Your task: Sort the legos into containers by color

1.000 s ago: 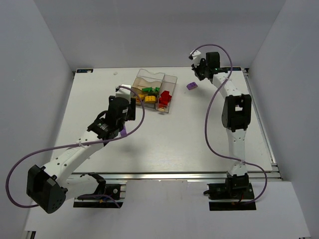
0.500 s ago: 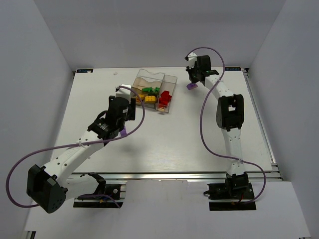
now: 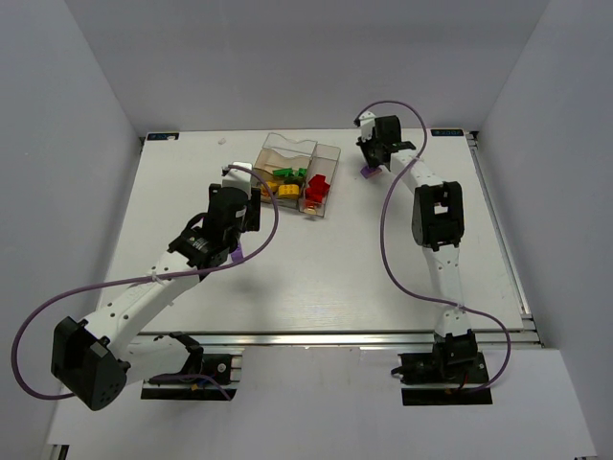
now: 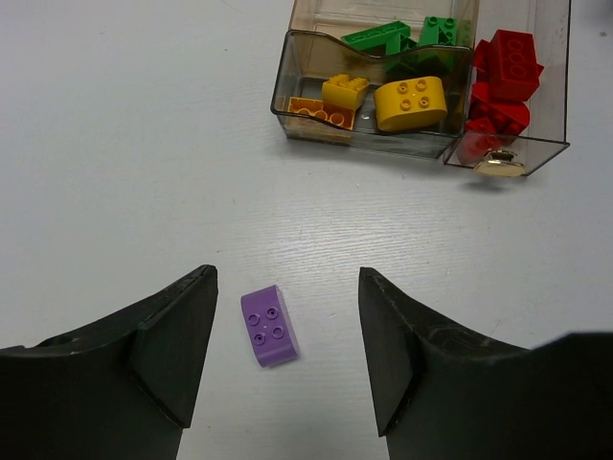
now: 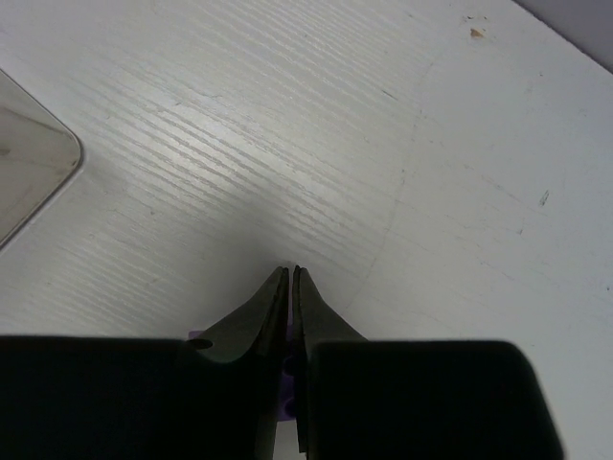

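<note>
My right arm has come almost straight down toward the table. My right gripper [image 5: 290, 273] is now down just right of the box, its fingers pinched nearly together over a purple brick [image 3: 366, 172]. I cannot tell whether it has hold of it. My left gripper [image 4: 287, 275] has stayed spread wide in front of the box, high above a second purple brick [image 4: 268, 327]. The sorted bricks [image 4: 410, 103] are red, green and yellow, so I judge these two purples are what's left.
</note>
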Available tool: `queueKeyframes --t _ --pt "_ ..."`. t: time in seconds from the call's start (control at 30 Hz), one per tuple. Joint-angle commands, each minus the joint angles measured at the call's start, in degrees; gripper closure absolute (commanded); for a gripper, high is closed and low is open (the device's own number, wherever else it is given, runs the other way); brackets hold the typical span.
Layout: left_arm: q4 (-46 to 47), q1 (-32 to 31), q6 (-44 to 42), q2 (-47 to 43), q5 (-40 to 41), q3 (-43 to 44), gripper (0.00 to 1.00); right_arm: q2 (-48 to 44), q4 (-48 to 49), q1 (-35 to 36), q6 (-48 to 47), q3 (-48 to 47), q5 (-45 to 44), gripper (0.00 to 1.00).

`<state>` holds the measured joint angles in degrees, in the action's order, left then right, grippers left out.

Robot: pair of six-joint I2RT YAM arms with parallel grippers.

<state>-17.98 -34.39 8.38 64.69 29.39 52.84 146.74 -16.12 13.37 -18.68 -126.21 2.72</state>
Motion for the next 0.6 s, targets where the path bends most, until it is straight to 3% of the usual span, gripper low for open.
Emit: queueKeyframes --t 0.0,0.27,0.57 --pt "0.4 -0.1 -0.4 -1.0 0.8 -0.5 0.29 -1.3 0.6 0.0 -0.8 -0.6 -0.6 0.9" --pt "0.4 -0.1 -0.2 -1.1 0.2 -0.3 0.29 -10.6 0.0 -0.3 -1.2 11.6 1.5 0.91" --pt "0.5 -0.1 0.0 -1.5 0.2 -0.5 0.29 -18.0 -2.9 -0.7 -3.3 19.2 4.7 0.96"
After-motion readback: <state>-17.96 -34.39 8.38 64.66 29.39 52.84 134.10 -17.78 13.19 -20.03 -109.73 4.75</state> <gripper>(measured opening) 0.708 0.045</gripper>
